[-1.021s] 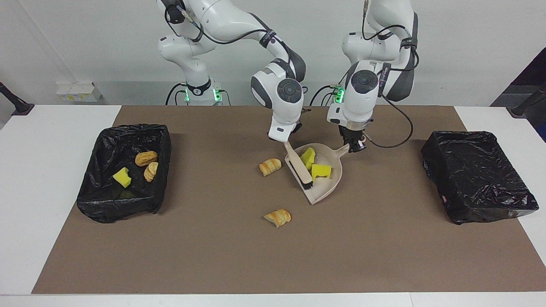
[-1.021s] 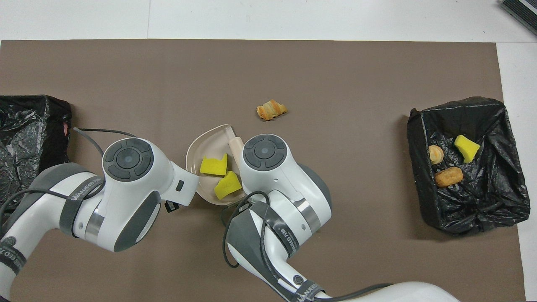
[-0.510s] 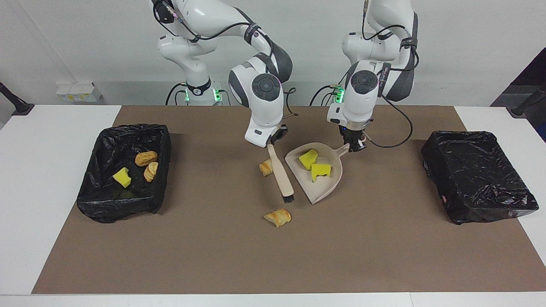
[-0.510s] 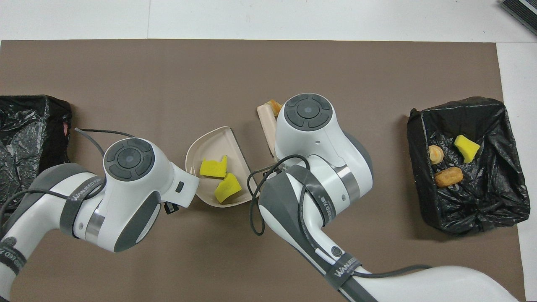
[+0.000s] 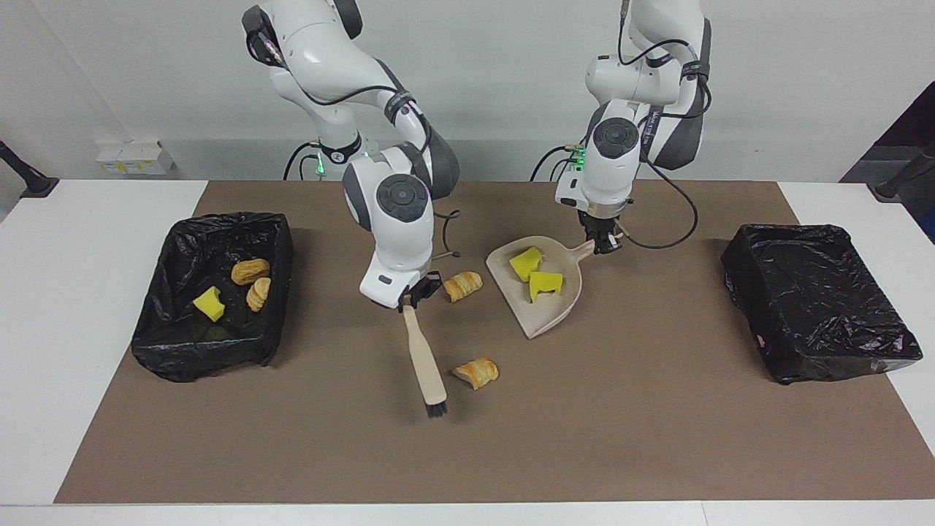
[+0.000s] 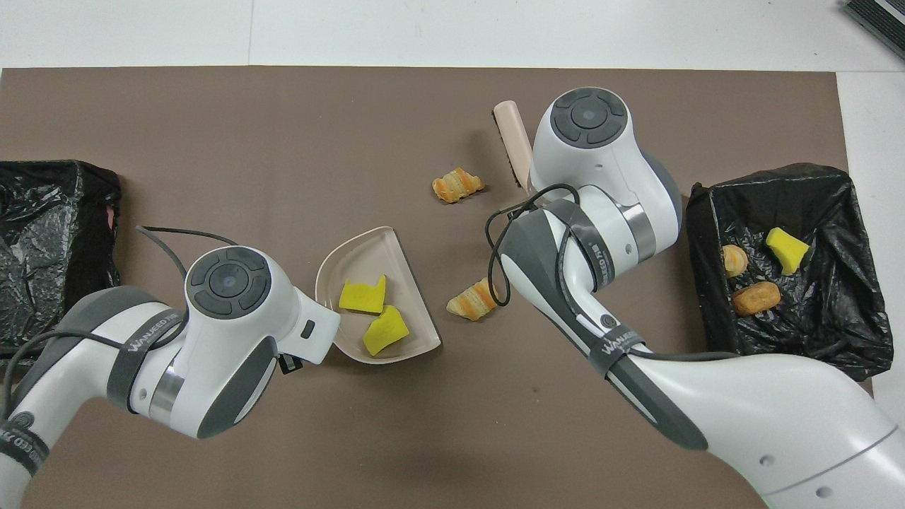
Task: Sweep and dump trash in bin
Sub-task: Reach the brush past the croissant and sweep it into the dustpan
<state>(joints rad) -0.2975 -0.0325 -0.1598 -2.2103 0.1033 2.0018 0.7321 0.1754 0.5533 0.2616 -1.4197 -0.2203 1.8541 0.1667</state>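
My right gripper (image 5: 409,298) is shut on the handle of the beige brush (image 5: 425,363), which slants down with its black bristles (image 5: 436,410) beside one croissant piece (image 5: 476,372), on the side toward the right arm's end of the table. A second croissant piece (image 5: 463,285) lies between the brush handle and the beige dustpan (image 5: 544,325). My left gripper (image 5: 603,245) is shut on the dustpan's handle. Two yellow sponge chunks (image 5: 526,263) (image 5: 546,284) lie in the pan. In the overhead view the brush (image 6: 512,141) shows past my right wrist, and both grippers are hidden under the arms.
A black-lined bin (image 5: 168,343) at the right arm's end of the table holds a yellow sponge chunk (image 5: 208,304) and two bread pieces (image 5: 250,271). Another black-lined bin (image 5: 818,299) stands at the left arm's end. A brown mat (image 5: 657,438) covers the table.
My right arm has swung the brush out of the dustpan, away from the robots and toward the right arm's end. The dustpan has shifted slightly toward the robots in my left gripper.
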